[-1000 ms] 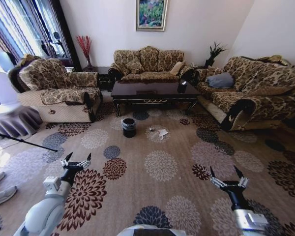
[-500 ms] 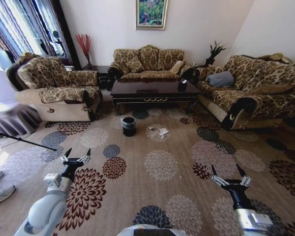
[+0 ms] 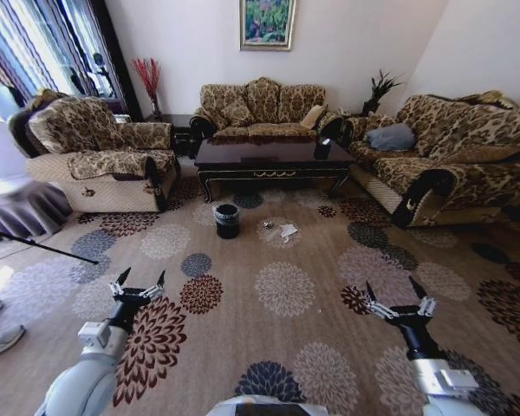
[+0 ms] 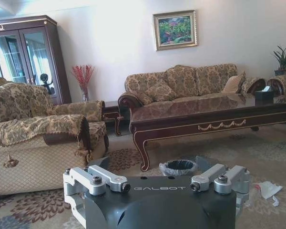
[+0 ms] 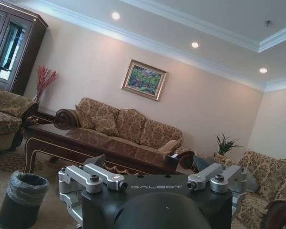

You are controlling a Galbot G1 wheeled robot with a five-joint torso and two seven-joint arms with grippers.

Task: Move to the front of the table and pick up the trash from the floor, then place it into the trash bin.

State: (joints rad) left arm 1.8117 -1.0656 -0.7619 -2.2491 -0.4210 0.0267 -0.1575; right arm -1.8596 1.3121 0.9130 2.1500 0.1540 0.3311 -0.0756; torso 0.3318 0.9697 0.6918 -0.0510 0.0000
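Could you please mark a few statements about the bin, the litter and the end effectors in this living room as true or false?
1. The trash bin stands on the carpet in front of the table. True.
2. The white paper scrap already lies inside the bin. False: it lies on the carpet beside the bin, on the robot's right of it.
3. Both the left end effector and the right end effector are open and hold nothing. True.
4. The bin lies tipped on its side. False: it stands upright, its liner at the rim.
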